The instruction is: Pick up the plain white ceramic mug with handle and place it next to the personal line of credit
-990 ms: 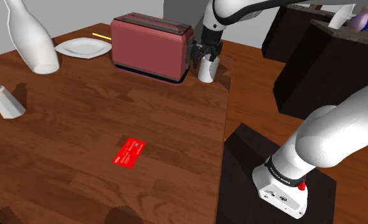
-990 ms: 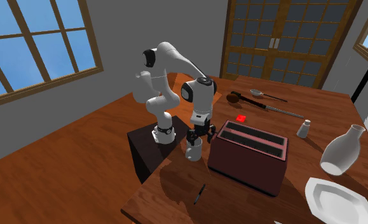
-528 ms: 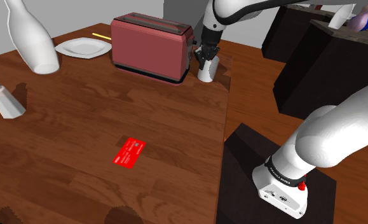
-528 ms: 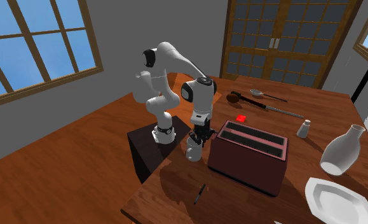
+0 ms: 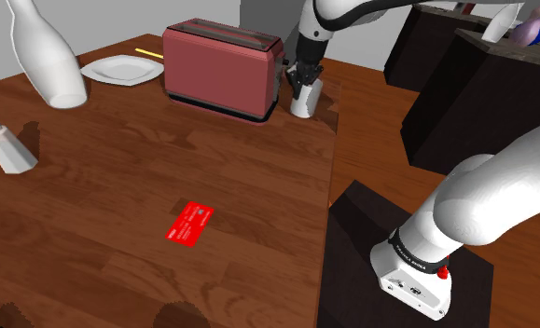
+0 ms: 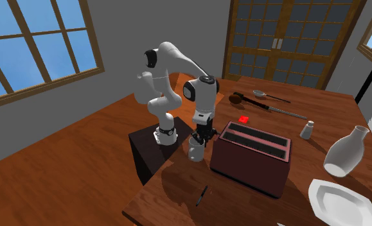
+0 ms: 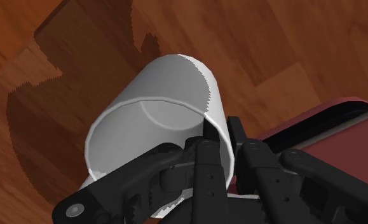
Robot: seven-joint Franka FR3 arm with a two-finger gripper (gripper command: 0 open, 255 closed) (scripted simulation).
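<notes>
We are seeing a plain white mug (image 5: 304,101) staying upright near the table (image 5: 118,186) edge, its wall pinched by the gripper (image 7: 220,130), and a small red card (image 5: 189,224) lying flat, well apart.

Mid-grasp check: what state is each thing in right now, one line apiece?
end effector: shut on the wall of the mug, one finger inside, one outside.
mug: upright, open end up, beside the toaster.
toaster: standing upright on the table.
red card: lying flat, apart from the mug.
plate: lying flat.
shaker: upright.
white vase: upright.
</notes>
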